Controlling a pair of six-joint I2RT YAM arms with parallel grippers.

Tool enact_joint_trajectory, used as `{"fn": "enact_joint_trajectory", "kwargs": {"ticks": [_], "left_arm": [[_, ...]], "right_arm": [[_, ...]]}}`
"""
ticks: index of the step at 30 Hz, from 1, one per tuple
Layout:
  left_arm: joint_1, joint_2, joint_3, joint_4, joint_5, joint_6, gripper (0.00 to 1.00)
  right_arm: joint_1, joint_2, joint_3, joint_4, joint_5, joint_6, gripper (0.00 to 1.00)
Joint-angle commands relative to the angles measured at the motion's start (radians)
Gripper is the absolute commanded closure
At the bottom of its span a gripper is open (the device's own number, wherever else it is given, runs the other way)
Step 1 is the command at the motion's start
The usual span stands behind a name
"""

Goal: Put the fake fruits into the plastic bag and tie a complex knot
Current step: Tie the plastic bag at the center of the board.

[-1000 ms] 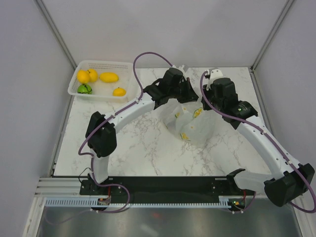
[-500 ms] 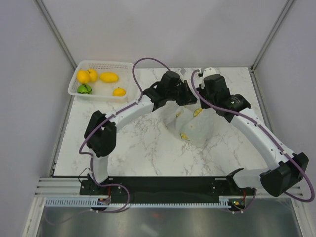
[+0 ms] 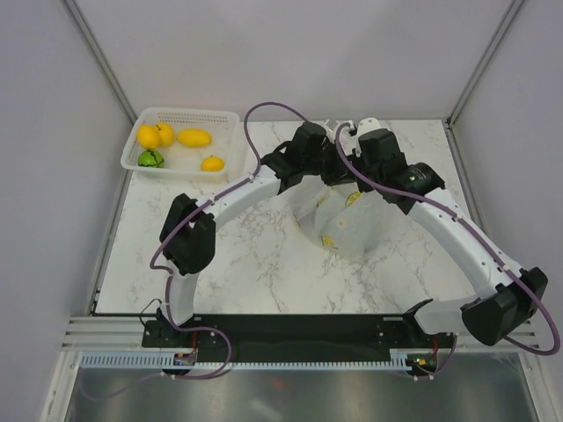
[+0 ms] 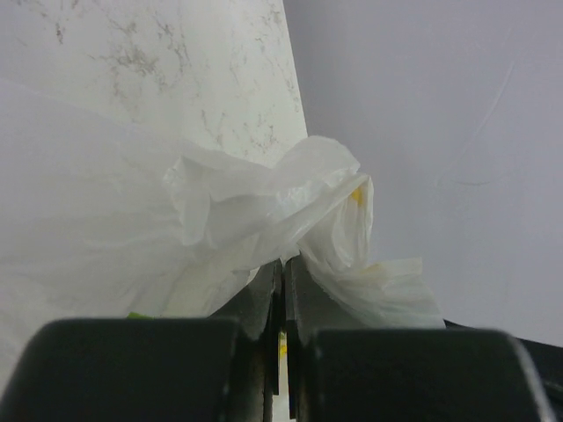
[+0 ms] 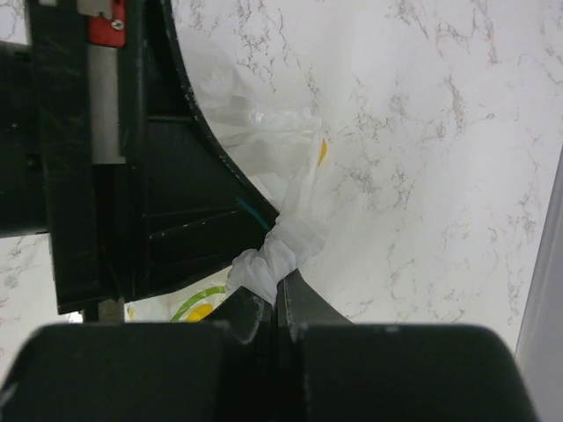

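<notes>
Both arms meet over the far side of the plastic bag (image 3: 345, 224), which sits slumped on the table (image 3: 255, 264) right of centre. Its body lies toward the bases and its gathered top lies up under the two wrists. The left end effector (image 4: 281, 280) is pinched narrow on a crumpled fold of the bag's film, with no gap showing between its fingers. The right end effector (image 5: 275, 294) is likewise clamped, holding a tightly twisted handle strand (image 5: 286, 246). That strand runs from its fingertips up and away toward the black housing of the left arm. The relation that matters is therefore short: the two grips sit almost side by side, left beside right, with the twisted film stretched between them. Its long axis lies roughly along the line joining the wrists, so neither arm has slack to spare, and any wrap or pull probably needs them to part along that line. The tying looks unfinished. Well apart, at the far left corner, several fake fruits (image 3: 194, 137) lie in a white basket (image 3: 189, 112). Whether any fruit is inside the bag I cannot tell.
</notes>
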Motion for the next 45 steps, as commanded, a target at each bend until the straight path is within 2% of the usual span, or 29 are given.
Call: {"fn": "enact_joint_trajectory", "kwargs": {"ticks": [1, 9, 14, 19, 22, 27, 36, 39, 42, 45], "left_arm": [[0.005, 0.111, 0.055, -0.128, 0.096, -0.01, 0.98], [0.01, 0.145, 0.1, -0.12, 0.187, -0.024, 0.98], [0.019, 0.164, 0.121, -0.088, 0.316, -0.036, 0.98], [0.019, 0.174, 0.131, -0.053, 0.412, -0.015, 0.98], [0.019, 0.199, 0.146, -0.022, 0.488, -0.024, 0.98], [0.011, 0.208, 0.115, 0.091, 0.536, -0.07, 0.98], [-0.045, 0.208, 0.082, 0.216, 0.592, -0.165, 0.98], [-0.045, 0.19, 0.054, 0.304, 0.618, -0.258, 0.98], [-0.045, 0.193, 0.1, 0.329, 0.599, -0.286, 0.98], [-0.042, 0.228, 0.192, 0.328, 0.562, -0.316, 0.98]], "right_arm": [[0.035, -0.003, 0.137, 0.121, 0.027, -0.019, 1.0], [0.113, 0.123, 0.315, -0.023, 0.171, -0.003, 1.0], [0.157, 0.245, 0.491, -0.159, 0.228, 0.038, 1.0], [0.203, 0.383, 0.686, -0.316, 0.274, 0.156, 1.0], [0.233, 0.431, 0.749, -0.412, 0.282, 0.237, 1.0], [0.276, 0.451, 0.738, -0.413, 0.299, 0.302, 1.0], [0.328, 0.442, 0.696, -0.336, 0.223, 0.376, 1.0], [0.351, 0.433, 0.709, -0.308, 0.217, 0.351, 1.0], [0.348, 0.399, 0.703, -0.308, 0.311, 0.311, 1.0], [0.311, 0.359, 0.676, -0.281, 0.306, 0.284, 1.0]]}}
